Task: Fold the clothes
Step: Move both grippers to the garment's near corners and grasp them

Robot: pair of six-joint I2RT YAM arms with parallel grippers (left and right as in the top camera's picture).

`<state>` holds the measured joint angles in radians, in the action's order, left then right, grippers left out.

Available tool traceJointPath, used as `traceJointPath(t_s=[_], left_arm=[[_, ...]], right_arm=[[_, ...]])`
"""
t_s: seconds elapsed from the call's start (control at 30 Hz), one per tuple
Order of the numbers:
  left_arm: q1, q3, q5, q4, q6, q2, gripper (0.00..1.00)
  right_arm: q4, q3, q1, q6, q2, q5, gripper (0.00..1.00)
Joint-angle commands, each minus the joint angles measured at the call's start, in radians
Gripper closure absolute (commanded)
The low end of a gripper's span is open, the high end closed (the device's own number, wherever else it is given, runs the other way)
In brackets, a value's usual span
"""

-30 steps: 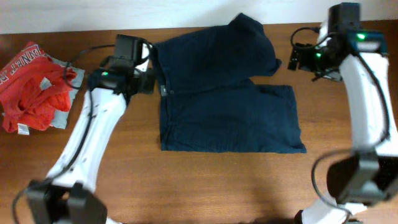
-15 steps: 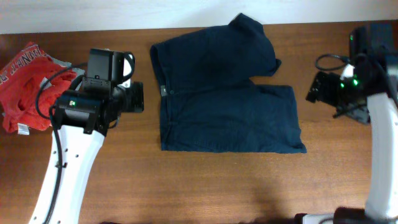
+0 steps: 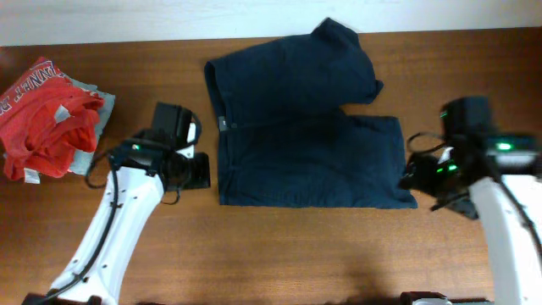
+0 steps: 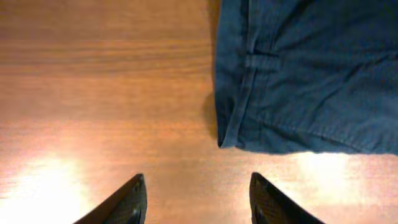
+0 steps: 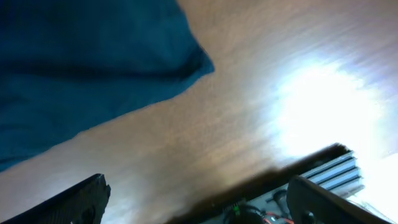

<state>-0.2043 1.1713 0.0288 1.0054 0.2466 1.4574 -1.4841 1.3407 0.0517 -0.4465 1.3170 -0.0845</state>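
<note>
From above, the clothes (image 3: 305, 144) lie flat on the middle of the table (image 3: 279, 254), one leg turned up at the far side; the small pale label (image 3: 222, 124) on the waistband is too small to read; the red garment (image 3: 42, 119) at the left edge bears white letters I cannot read whole. Left wrist view: the left gripper (image 4: 198, 200) has its jaws half open and empty, the waistband corner just ahead. Right wrist view: the right gripper (image 5: 199, 202) has wide, empty jaws, near a hem corner.

Bare table (image 3: 279, 246) runs wide along the front of the shorts (image 3: 305, 127), open from either side. Wood alone separates the left gripper (image 4: 197, 180), jaws apart, from the shorts' corner. A red pile (image 3: 47, 114) crowds the table's left end.
</note>
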Motion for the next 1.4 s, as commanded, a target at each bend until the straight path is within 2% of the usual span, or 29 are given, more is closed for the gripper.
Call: traceJointPath(t_s=[0.0, 0.2, 0.33, 0.5, 0.8, 0.87, 0.97, 1.0, 1.37], left_arm=[[0.002, -0.088, 0.060, -0.081, 0.018, 0.003, 0.47], [0.002, -0.222, 0.066, -0.268, -0.009, 0.020, 0.46], [0.000, -0.271, 0.162, -0.367, -0.062, 0.074, 0.46], [-0.035, -0.272, 0.231, -0.435, -0.138, 0.176, 0.46], [-0.101, -0.272, 0.230, -0.446, -0.154, 0.329, 0.48], [-0.101, -0.272, 0.230, -0.446, -0.154, 0.338, 0.57], [-0.098, -0.269, 0.212, -0.444, -0.154, 0.338, 0.95], [-0.098, -0.264, 0.206, -0.443, -0.154, 0.338, 0.99], [-0.002, -0.201, 0.154, -0.384, -0.154, 0.325, 0.99]], right_arm=[[0.095, -0.177, -0.013, -0.014, -0.001, 0.035, 0.04], [0.288, -0.377, -0.013, -0.014, 0.000, 0.095, 0.05], [0.347, -0.427, -0.013, -0.003, 0.000, 0.100, 0.04], [0.359, -0.428, -0.013, 0.003, 0.000, 0.100, 0.04], [0.364, -0.428, -0.013, 0.005, 0.000, 0.091, 0.05], [0.364, -0.428, -0.012, 0.008, 0.000, 0.084, 0.08], [0.366, -0.428, -0.012, 0.008, 0.000, 0.069, 0.10], [0.367, -0.428, -0.012, 0.008, 0.000, 0.069, 0.11], [0.446, -0.461, -0.012, 0.012, 0.048, 0.077, 0.14]])
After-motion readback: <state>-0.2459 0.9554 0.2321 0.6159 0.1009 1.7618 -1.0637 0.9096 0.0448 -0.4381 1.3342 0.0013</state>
